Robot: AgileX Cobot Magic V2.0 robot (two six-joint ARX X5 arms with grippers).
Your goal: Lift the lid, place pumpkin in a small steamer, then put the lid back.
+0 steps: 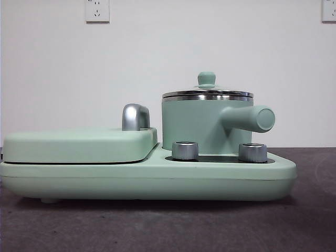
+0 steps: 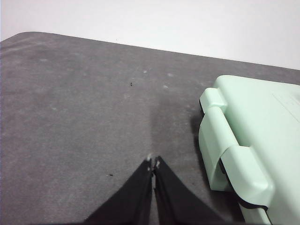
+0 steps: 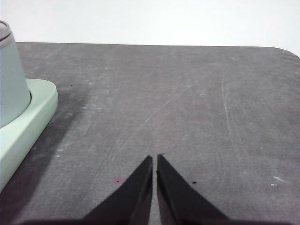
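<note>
Mint-green steamer (image 1: 197, 123), chrome rim; mint knob on lid (image 1: 207, 90). Mint base (image 1: 157, 178), chrome dials (image 1: 185, 150). Dark grey tabletop (image 3: 187, 103). Black jaws.

a plain white wall (image 1: 168, 58) stood behind the dark grey table (image 1: 157, 226); two white sockets (image 1: 97, 10) sat high on that wall.

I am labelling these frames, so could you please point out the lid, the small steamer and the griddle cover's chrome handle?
lid (image 1: 207, 79): front view, on its mint-green knob.
small steamer (image 1: 189, 123): front view, on its side wall.
chrome handle (image 1: 134, 116): front view, on its curved top.
</note>
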